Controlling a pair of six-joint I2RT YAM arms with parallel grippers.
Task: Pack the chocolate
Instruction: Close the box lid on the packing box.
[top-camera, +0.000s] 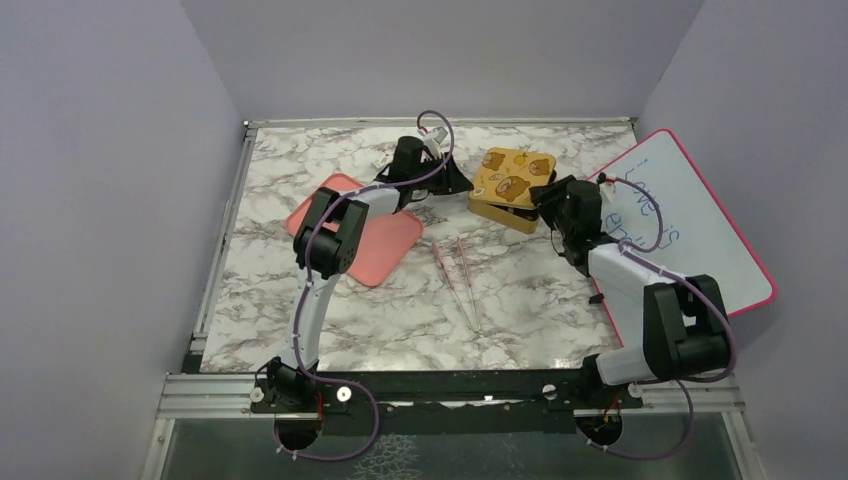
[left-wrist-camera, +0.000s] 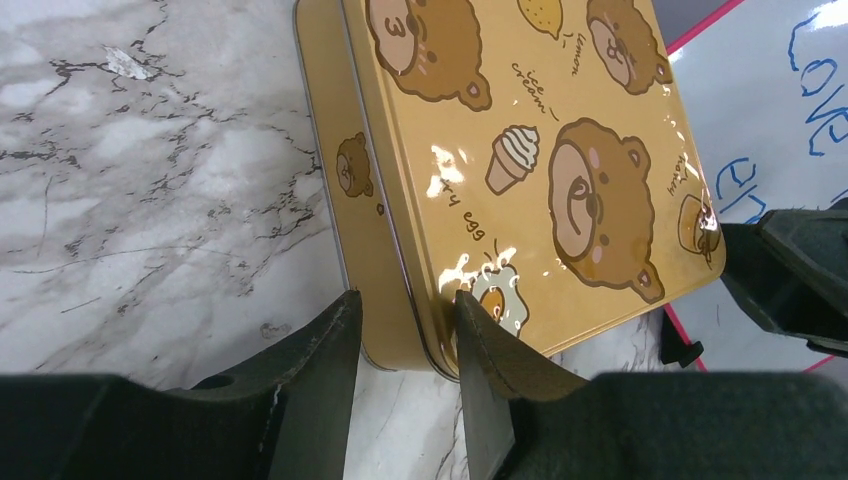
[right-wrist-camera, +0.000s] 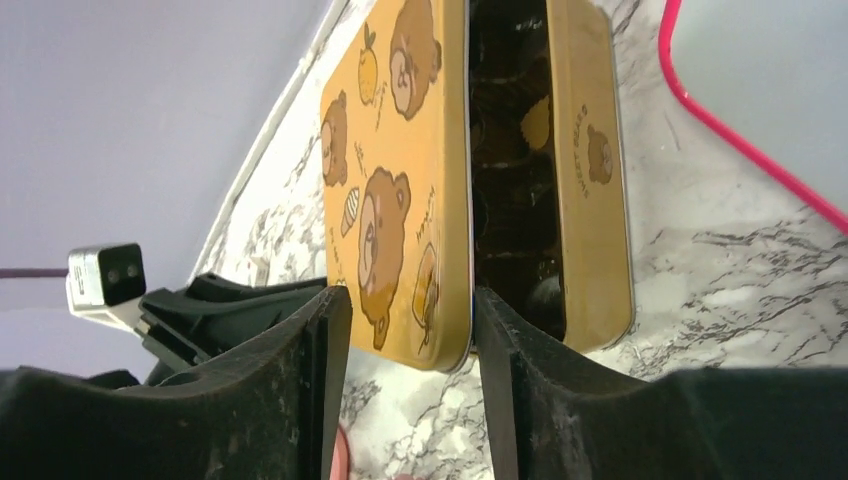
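A gold tin (top-camera: 512, 178) with a bear-printed lid (left-wrist-camera: 540, 150) stands at the back of the table between both grippers. The lid (right-wrist-camera: 400, 180) sits raised and offset over the base (right-wrist-camera: 592, 170). In the dark gap between them, chocolate (right-wrist-camera: 537, 122) shows dimly as dark pieces and one tan piece. My left gripper (left-wrist-camera: 400, 310) is partly closed and straddles the tin's near corner, one finger (left-wrist-camera: 485, 340) touching the lid's edge. My right gripper (right-wrist-camera: 410, 320) is open around the lid's opposite corner, its left finger clear of the lid.
A pink tray (top-camera: 385, 245) lies left of the tin, partly under the left arm. Pink tweezers (top-camera: 455, 275) lie on the marble mid-table. A pink-framed whiteboard (top-camera: 690, 225) leans at the right, close behind the right arm.
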